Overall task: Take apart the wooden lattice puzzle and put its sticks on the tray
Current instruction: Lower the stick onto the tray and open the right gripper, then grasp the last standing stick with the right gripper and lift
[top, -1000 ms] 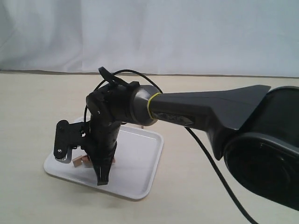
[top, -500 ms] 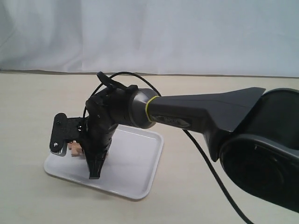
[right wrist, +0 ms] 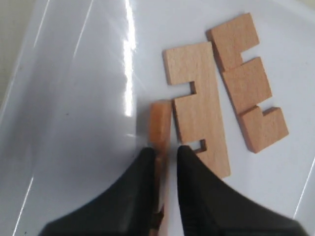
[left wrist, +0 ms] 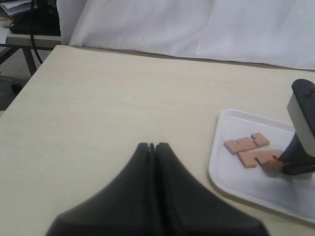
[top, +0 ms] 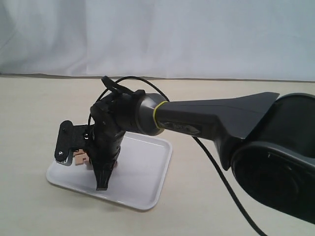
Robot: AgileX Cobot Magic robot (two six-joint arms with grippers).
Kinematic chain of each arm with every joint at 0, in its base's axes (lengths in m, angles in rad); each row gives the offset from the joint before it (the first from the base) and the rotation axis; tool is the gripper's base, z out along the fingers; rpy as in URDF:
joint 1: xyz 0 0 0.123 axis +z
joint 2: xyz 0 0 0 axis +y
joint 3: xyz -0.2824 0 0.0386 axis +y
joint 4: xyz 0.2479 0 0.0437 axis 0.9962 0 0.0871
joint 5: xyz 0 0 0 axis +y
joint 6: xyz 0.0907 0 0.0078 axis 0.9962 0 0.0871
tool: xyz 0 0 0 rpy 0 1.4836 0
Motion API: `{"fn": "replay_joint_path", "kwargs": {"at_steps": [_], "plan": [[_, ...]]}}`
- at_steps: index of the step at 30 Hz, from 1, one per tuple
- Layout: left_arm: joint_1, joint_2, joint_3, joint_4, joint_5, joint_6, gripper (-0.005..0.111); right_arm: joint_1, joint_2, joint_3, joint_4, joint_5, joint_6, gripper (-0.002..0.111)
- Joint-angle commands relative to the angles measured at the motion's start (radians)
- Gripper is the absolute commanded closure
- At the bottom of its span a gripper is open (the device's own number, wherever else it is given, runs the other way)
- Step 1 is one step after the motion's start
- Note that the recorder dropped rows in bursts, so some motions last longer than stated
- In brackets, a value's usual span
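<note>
A large shallow white plastic tray point(top: 142, 172) with rounded corners and a low rim sits on the pale beige tabletop point(top: 39, 123), in front of a white cloth backdrop point(top: 157, 34). The dark right arm reaches across to it, and its black right gripper point(top: 102, 184) points down inside the rim, fingertips close to the tray floor.

From the right wrist view, a narrow reddish-brown wooden stick standing on its edge point(right wrist: 160, 120) sits between the jaws. They are parted a little: one finger lies against the wood, and a sliver of white tray shows between the stick and the other.

Just beside that stick lie two flat notched wooden sticks point(right wrist: 199, 123), pale reddish-brown and comb-like, side by side on the tray floor. All three are toward the left end of the tray as the exterior view shows it.

The black left gripper point(left wrist: 152, 146) hangs over bare table, well apart from the tray. Its two fingers are pressed together with nothing between them.
</note>
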Motion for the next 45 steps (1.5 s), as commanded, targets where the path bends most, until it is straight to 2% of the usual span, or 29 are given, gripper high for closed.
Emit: {"fn": "replay_joint_path", "kwargs": {"at_steps": [1,2,4,7,12,19,35,37,42,43,45], "plan": [[-0.006,-0.002,0.002,0.001,-0.008,-0.003,0.107,0.002,-0.017,0.002,-0.008,0.003,0.018,0.069],[-0.006,-0.002,0.002,0.001,-0.008,-0.003,0.107,0.002,-0.036,0.001,-0.008,0.005,0.034,0.059],[-0.006,-0.002,0.002,0.001,-0.008,-0.003,0.107,0.000,-0.084,0.001,-0.008,0.007,0.057,0.053],[-0.006,-0.002,0.002,0.001,-0.008,-0.003,0.107,-0.036,-0.149,-0.001,-0.008,-0.006,0.124,0.053],[-0.006,-0.002,0.002,0.001,-0.008,-0.003,0.107,-0.196,-0.169,-0.001,-0.012,-0.101,0.510,0.054],[-0.006,-0.002,0.002,0.001,-0.008,-0.003,0.107,-0.307,-0.081,-0.001,-0.012,-0.097,0.727,0.053],[-0.006,-0.002,0.002,0.001,-0.006,-0.003,0.107,-0.317,0.024,-0.001,-0.037,-0.183,0.858,0.054],[-0.006,-0.002,0.002,0.001,-0.006,-0.003,0.107,-0.317,0.030,-0.001,-0.037,-0.186,0.872,0.059],[-0.006,-0.002,0.002,0.001,-0.006,-0.003,0.107,-0.317,0.035,-0.001,-0.042,-0.191,0.877,0.099],[-0.006,-0.002,0.002,0.001,-0.006,-0.003,0.107,-0.317,0.035,-0.001,-0.048,-0.191,0.877,0.104],[-0.006,-0.002,0.002,0.001,-0.006,-0.003,0.107,-0.317,0.026,-0.001,-0.063,-0.198,0.879,0.104]]}}
